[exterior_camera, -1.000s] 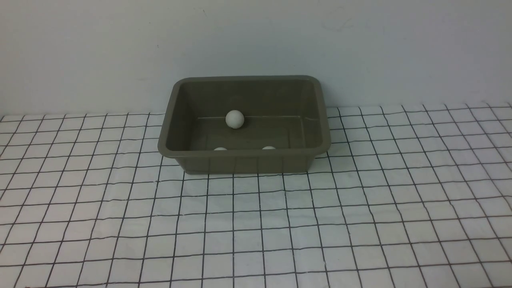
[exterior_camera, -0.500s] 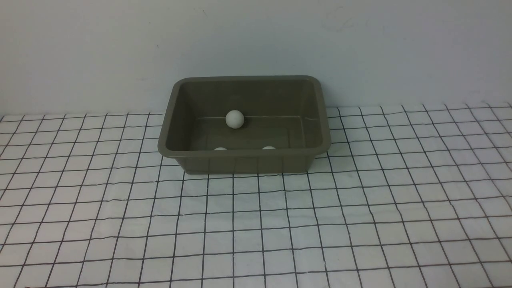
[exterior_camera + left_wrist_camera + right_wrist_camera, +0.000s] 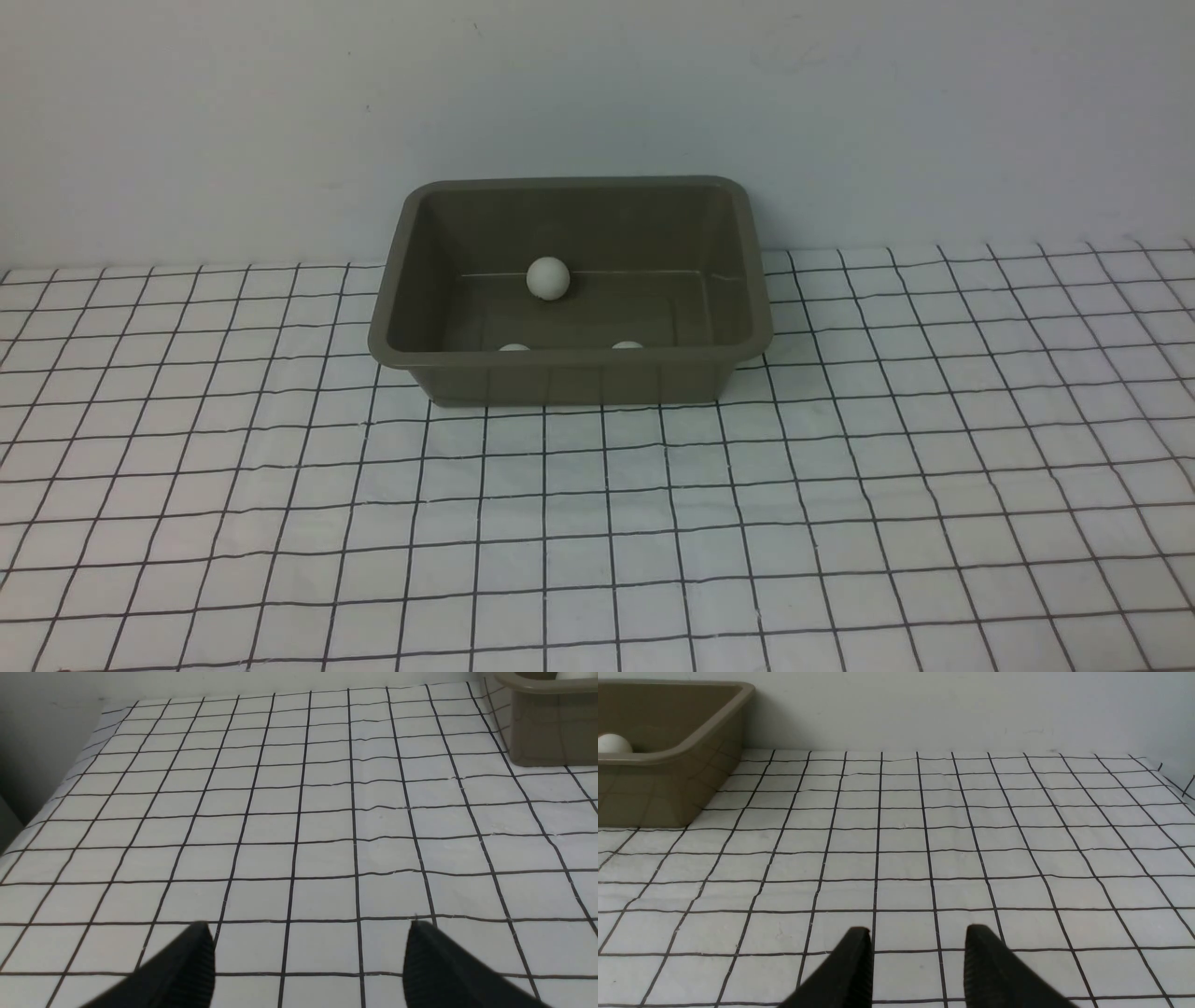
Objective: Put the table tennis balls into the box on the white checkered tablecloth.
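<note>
balls (image 3: 548, 278) in box (image 3: 569, 357), three visible | cloth (image 3: 597, 523) shows no loose balls | left gripper (image 3: 308, 963) spread, empty | right gripper (image 3: 917, 963) narrower gap, empty | risk: hidden balls miscounted behind near rim

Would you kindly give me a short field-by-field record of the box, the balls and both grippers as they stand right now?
box: olive-brown box, upright near the wall on the checkered tablecloth
balls seen in box: three; one ball by the far wall, two peeking over the near rim
balls on cloth: none visible
left gripper: open, empty, over bare cloth
right gripper: fingers slightly apart, empty
</note>
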